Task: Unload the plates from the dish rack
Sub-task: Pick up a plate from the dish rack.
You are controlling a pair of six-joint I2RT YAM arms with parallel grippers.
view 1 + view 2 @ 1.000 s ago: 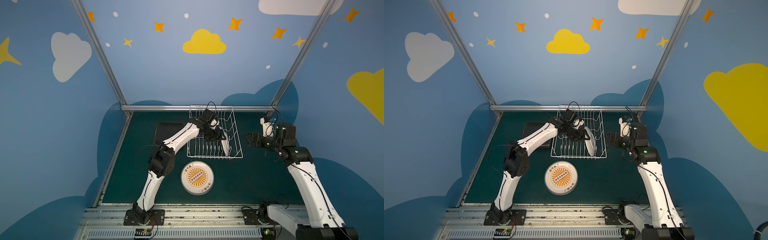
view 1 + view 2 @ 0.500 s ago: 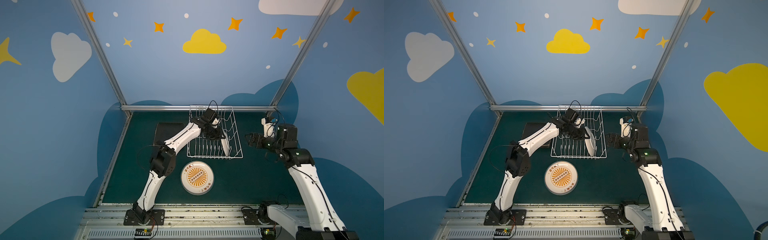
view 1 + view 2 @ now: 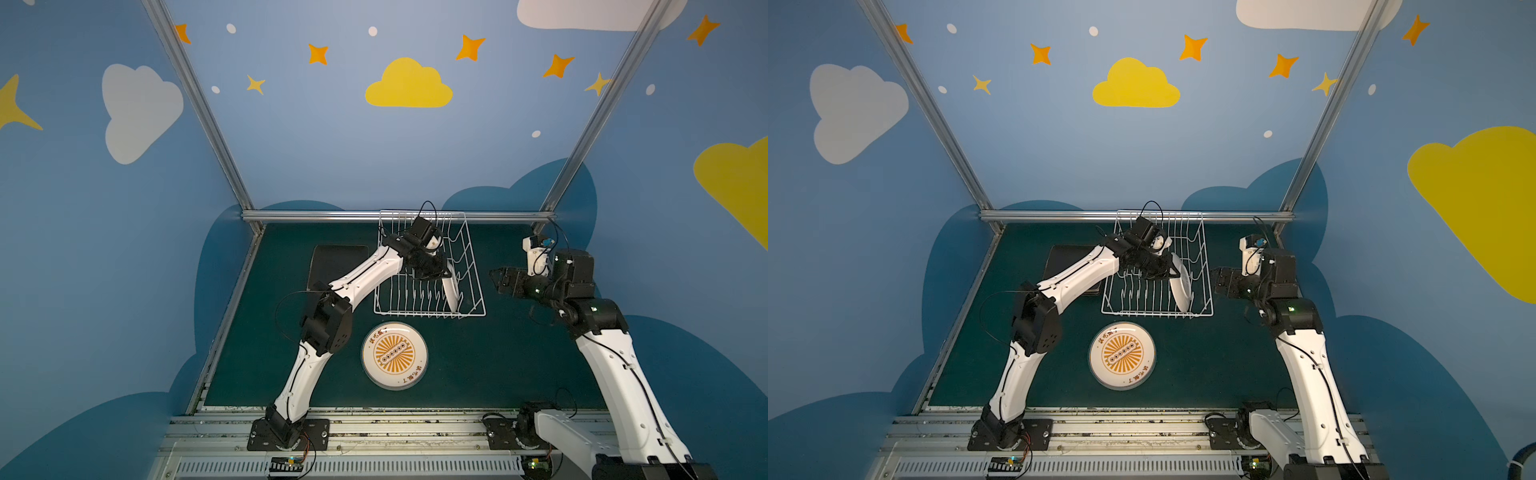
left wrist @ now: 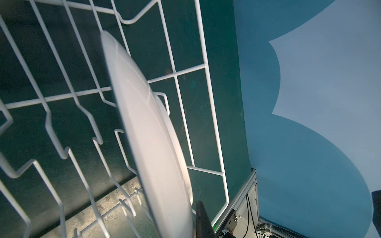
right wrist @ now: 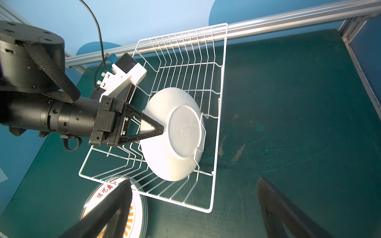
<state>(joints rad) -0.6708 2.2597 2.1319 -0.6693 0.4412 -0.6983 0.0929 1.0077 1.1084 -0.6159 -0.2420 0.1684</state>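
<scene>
1. The left arm stretches over the dish rack (image 3: 415, 301) with its elbow bent; the left gripper (image 5: 159, 129) has its jaws clamped on the rim of a white plate (image 5: 175, 134).
2. That plate stands on edge among the prongs at the rack's right side; its back faces the right arm.
3. The right arm is raised beside the rack; the right gripper (image 3: 496, 279) points towards it, jaws wide apart, holding nothing.
4. Printed round plates (image 3: 394, 355) lie stacked on the table (image 3: 478, 365) before the rack; a black square plate (image 3: 336, 266) lies flat on the rack's left.

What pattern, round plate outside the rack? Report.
Round plate: orange sunburst, best in a top view.
</scene>
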